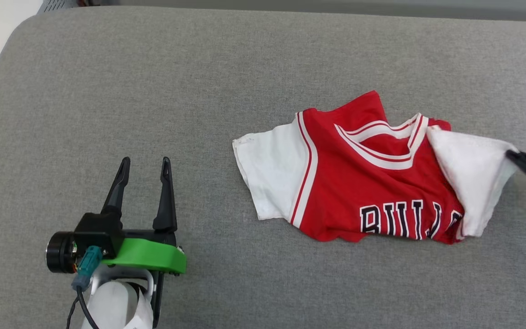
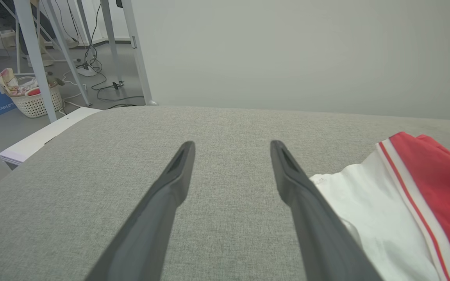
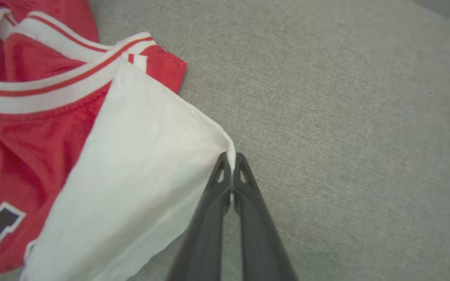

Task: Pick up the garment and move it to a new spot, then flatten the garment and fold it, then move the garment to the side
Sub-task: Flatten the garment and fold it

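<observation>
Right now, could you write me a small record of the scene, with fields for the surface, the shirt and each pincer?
surface: grey fabric pad
shirt: red with white sleeves, crumpled, lying on the robot's right side of the pad
left pincer: open, holding nothing, apart from the shirt
right pincer: shut on the edge of one white sleeve
task stage: shirt not yet flat or folded

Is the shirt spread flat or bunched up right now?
Bunched up: the shirt lies rumpled with its lettering creased and lower body tucked under, while the right pincer pinches one white sleeve.
</observation>
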Controlling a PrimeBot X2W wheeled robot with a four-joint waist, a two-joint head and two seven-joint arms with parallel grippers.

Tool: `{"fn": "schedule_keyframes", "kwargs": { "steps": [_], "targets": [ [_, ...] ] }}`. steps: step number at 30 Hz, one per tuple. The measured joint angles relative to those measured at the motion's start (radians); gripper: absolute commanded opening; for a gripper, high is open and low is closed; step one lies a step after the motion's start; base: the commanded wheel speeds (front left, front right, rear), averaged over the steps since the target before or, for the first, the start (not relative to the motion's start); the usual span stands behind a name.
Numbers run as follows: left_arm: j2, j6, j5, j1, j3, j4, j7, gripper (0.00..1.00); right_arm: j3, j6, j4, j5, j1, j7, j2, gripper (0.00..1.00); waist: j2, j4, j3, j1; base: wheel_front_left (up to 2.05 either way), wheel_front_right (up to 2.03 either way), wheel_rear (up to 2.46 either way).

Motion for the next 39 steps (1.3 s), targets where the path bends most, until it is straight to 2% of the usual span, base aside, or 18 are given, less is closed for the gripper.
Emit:
{"fn": "schedule_keyframes", "kwargs": {
  "steps": [4,7,10,13,18,19,20,28,32,35,39],
  "targets": [
    [0.000,0.000,0.000,0.010,0.001,-0.003,0.000,1.00,-0.065,0.000,0.076,0.033,0.000,-0.031,-0.065,0.00,0.0000,-0.002,-0.010,0.0000,0.00,0.00,0.00],
    [0.000,0.000,0.000,0.014,0.002,-0.004,0.000,1.00,-0.082,0.000,0.163,0.038,0.018,-0.031,-0.081,0.00,0.0000,0.001,-0.001,0.0000,0.00,0.00,0.00],
    [0.000,-0.001,0.001,0.013,0.002,-0.002,0.000,1.00,-0.083,0.000,0.266,0.038,0.058,-0.025,-0.071,0.00,0.0000,0.008,0.009,0.0000,0.00,0.00,0.00],
    [0.000,-0.003,0.001,0.013,0.003,0.001,0.000,1.00,-0.094,0.000,0.353,0.059,0.084,-0.017,-0.033,0.00,0.0000,0.013,0.019,-0.0001,0.00,0.00,0.00],
    [0.000,-0.009,0.004,0.012,0.007,0.010,0.000,1.00,-0.120,0.000,0.425,0.063,0.082,-0.093,0.004,0.00,0.0000,0.018,0.019,-0.0001,0.00,0.00,0.00],
    [0.000,-0.009,0.008,0.012,0.010,0.015,0.000,1.00,-0.124,0.000,0.431,0.063,0.082,-0.120,0.014,0.40,0.0000,0.017,0.015,-0.0001,0.00,0.00,0.00],
    [0.000,-0.010,0.014,0.013,0.014,0.019,0.000,1.00,-0.125,0.000,0.435,0.057,0.080,-0.157,0.022,1.00,0.0000,0.016,0.009,-0.0001,0.00,0.00,0.00],
    [0.003,-0.028,0.020,0.011,0.050,0.026,0.000,1.00,-0.151,0.000,0.434,-0.064,0.061,-0.471,0.066,1.00,0.0000,-0.002,-0.052,-0.0001,0.00,0.00,0.00],
    [0.025,-0.037,0.019,-0.015,0.071,0.027,0.000,1.00,-0.221,0.000,0.415,-0.157,0.043,-0.540,0.109,1.00,0.0000,-0.023,-0.075,-0.0001,0.00,0.00,0.00],
    [0.052,-0.048,0.018,-0.062,0.070,0.044,0.000,1.00,-0.336,0.000,0.337,-0.250,0.045,-0.542,0.162,1.00,0.0000,-0.041,-0.086,-0.0001,0.00,0.00,0.00],
    [0.095,-0.054,0.017,-0.155,0.063,0.090,0.000,1.00,-0.554,0.000,0.152,-0.423,0.114,-0.546,0.240,1.00,0.0000,-0.062,-0.095,-0.0001,0.00,0.00,0.00]
  ]
}}
